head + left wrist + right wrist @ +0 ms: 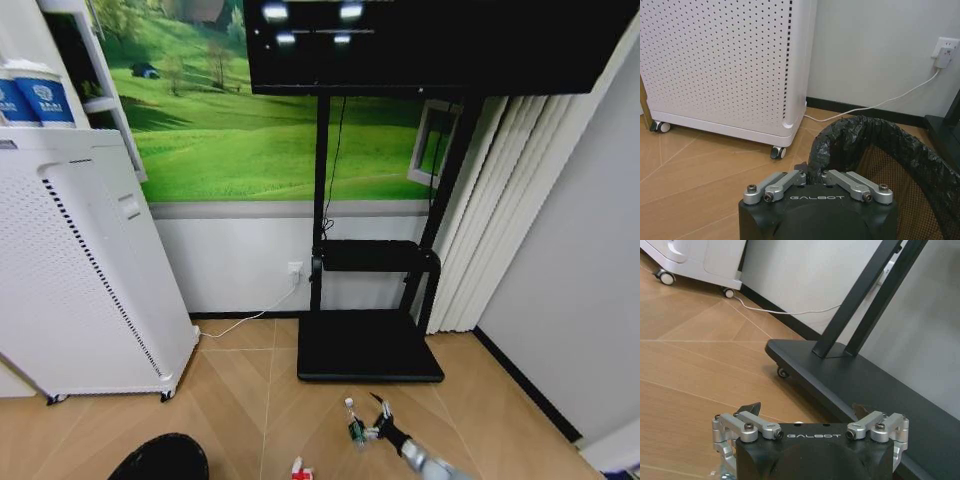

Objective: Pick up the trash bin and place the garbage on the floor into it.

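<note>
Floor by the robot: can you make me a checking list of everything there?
Surface: wooden floor, with litter on it.
Job's things: bin lined with a black bag; bottle and red-and-white litter lie on the floor.
Clutter: nothing seen.
Grippers: left gripper shut on the bin's rim; right gripper open, low beside the bottle.
Cables: white cord runs from the wall socket towards the white appliance.
Surroundings: TV stand, landscape wall picture.

Bottle before stand base — bin left.
</note>
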Available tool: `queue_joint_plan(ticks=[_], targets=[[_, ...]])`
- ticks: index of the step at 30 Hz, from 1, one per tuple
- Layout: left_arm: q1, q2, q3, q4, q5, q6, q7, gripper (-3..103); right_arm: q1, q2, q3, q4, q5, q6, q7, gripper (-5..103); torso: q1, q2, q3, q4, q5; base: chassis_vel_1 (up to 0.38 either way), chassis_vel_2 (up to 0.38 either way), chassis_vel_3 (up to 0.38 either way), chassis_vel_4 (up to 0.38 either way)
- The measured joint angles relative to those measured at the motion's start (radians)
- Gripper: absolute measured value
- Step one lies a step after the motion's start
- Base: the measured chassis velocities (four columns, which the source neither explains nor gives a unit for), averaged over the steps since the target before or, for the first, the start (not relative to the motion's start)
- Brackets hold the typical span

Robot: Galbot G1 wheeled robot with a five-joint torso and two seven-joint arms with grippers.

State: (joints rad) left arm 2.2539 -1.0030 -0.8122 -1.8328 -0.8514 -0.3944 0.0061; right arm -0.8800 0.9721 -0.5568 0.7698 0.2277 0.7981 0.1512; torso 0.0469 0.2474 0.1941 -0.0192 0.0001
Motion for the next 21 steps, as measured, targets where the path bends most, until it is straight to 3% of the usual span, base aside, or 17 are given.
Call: queue_joint_plan(ticks=[8, 21], targets=[[-0.010, -0.010, 0.011, 0.004, 0.013, -0.001, 0.000, 6, -0.044, 0.002, -0.010, 0.069, -0.004, 0.000, 0.015, 100, 0.000, 0.000, 0.000, 0.0000, -0.0001, 0.000, 0.000, 0.000, 0.000], [-0.004, -0.033, 0.015, 0.019, 0.049, -0.021, 0.015, 6, 0.019, 0.077, -0.073, -0.051, 0.040, -0.001, 0.003, 100, 0.000, 0.000, 0.000, 0.0001, -0.0002, 0.000, 0.000, 0.000, 0.000]])
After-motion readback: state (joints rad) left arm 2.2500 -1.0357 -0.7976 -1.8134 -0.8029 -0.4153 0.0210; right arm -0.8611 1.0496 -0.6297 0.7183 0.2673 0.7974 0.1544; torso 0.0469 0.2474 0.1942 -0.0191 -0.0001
